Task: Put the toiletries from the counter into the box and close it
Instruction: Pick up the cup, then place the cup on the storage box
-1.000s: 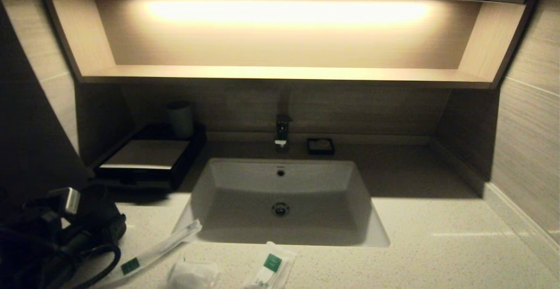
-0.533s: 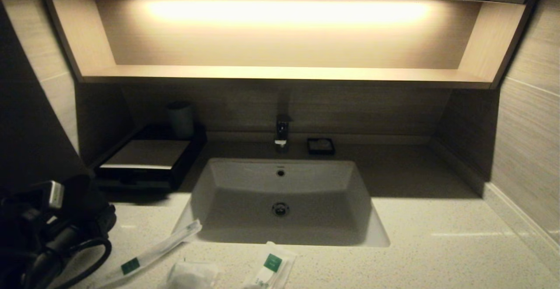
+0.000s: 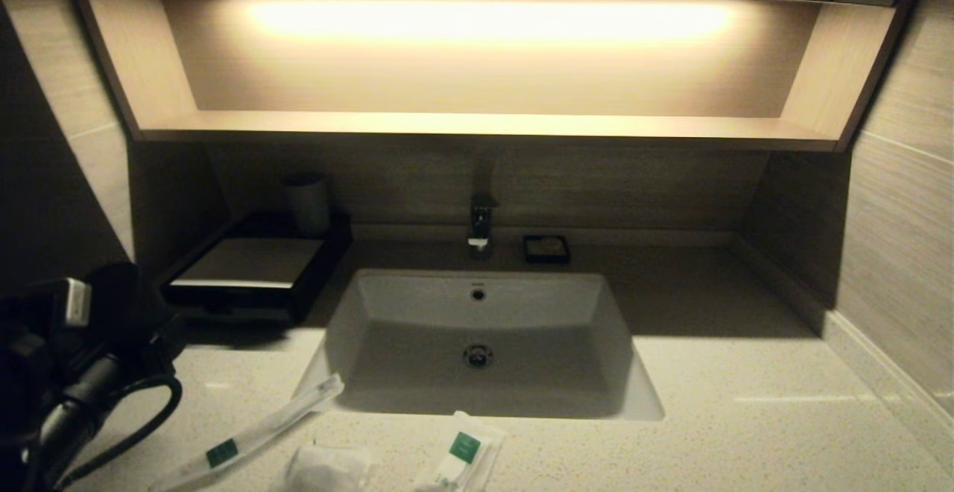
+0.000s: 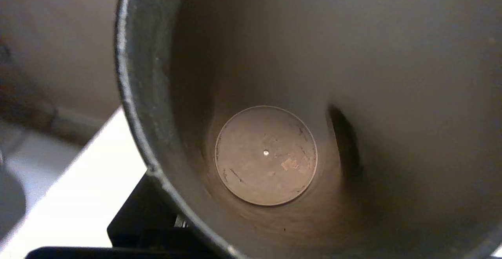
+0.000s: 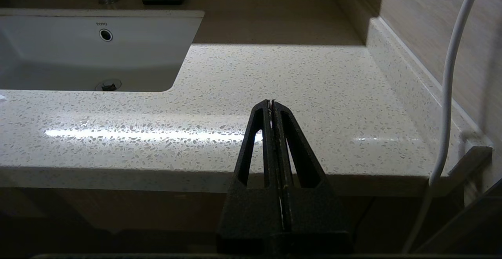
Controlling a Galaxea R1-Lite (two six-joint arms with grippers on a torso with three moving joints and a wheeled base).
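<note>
Three toiletries packets lie on the counter (image 3: 745,373) by its front edge: a long thin one (image 3: 246,432), a small puffy one (image 3: 328,468) and a shorter one (image 3: 462,458). The black box (image 3: 253,262) with its pale glossy top stands at the back left, drawer pushed in. My left gripper (image 3: 104,313) hangs at the far left, in front of the box, shut on a dark round cup (image 4: 266,153); one finger (image 4: 344,141) shows inside the cup, which fills the left wrist view. My right gripper (image 5: 271,103) is shut and empty, just before the counter's front edge, right of the sink.
The white sink basin (image 3: 477,328) is set in the middle of the counter, with a faucet (image 3: 481,220) and a small black soap dish (image 3: 546,248) behind it. Another dark cup (image 3: 307,201) stands on the box's back. A lit wooden shelf (image 3: 484,125) overhangs.
My left arm has moved up with the dark cup in its grip. The packets, the box and the right gripper have stayed put.
</note>
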